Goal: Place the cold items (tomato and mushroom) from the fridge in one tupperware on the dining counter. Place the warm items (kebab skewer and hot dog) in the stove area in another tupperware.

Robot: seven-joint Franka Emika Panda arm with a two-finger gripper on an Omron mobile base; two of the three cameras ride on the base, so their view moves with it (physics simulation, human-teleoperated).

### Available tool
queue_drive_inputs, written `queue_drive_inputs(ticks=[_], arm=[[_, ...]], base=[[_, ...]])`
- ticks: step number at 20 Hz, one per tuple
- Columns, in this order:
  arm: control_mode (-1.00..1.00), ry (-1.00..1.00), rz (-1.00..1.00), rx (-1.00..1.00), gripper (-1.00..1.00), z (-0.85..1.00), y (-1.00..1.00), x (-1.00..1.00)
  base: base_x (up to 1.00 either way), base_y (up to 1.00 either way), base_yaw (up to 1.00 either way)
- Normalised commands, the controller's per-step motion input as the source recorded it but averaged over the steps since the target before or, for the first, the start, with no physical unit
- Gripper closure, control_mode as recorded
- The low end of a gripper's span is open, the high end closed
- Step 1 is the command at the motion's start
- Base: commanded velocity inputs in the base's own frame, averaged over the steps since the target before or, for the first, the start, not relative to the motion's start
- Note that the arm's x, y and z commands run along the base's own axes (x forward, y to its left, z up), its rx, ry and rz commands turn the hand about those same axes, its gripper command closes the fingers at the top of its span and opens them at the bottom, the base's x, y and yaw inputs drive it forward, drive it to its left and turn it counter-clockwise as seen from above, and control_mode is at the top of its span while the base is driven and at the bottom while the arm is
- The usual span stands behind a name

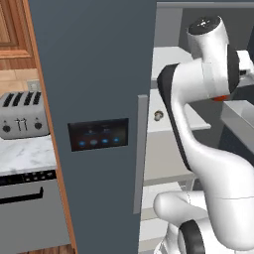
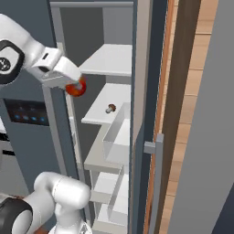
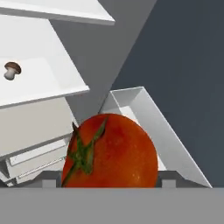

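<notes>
Fridge is standing open, white shelves showing. The hand is holding the tomato at the front left of the opening, level with the gap between the upper shelf and the middle shelf. In the hand view the tomato is sitting between the finger tips, green stem turned toward the camera; in the right base view it is showing as a red ball under the wrist. The jaws are standing wide, closed against the tomato's sides, so the grip spans about its full width.

The mushroom is lying on its side on the middle shelf, near the middle and well apart from the hand. It is also showing in the hand view, small, brown cap with a pale stalk.

Handling judgement: the tomato is looking light, smooth and round, so probably slippery and apt to roll out if the squeeze slackens; the skin is likely soft, so a hard pinch could bruise it. Holding across the widest part, as now, seems best. The mushroom is probably very light and fragile at the stalk; taking it across the cap seems safer.

Step judged in hand: carrying the tomato out of the fridge toward a tupperware. Mushroom not yet fetched.

A toaster is sitting on the marble desk left of the fridge door.
</notes>
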Motion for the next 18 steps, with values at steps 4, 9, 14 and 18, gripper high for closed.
queue_drive_inputs(ticks=[4, 9, 14, 18], arm=[[-1.00, 0.01, 0.00, 0.40, 1.00, -0.62, 0.17, -0.72], [-1.00, 0.00, 0.01, 0.41, 1.00, -0.78, 0.21, -0.34], [-1.00, -0.07, 0.09, 0.28, 1.00, -0.50, 0.22, -0.04], [-1.00, 0.00, 0.14, 0.12, 1.00, -0.64, 0.27, 0.00]], base=[[0.00, 0.00, 0.00], [0.00, 0.00, 0.00], [0.00, 0.00, 0.00], [0.00, 0.00, 0.00]])
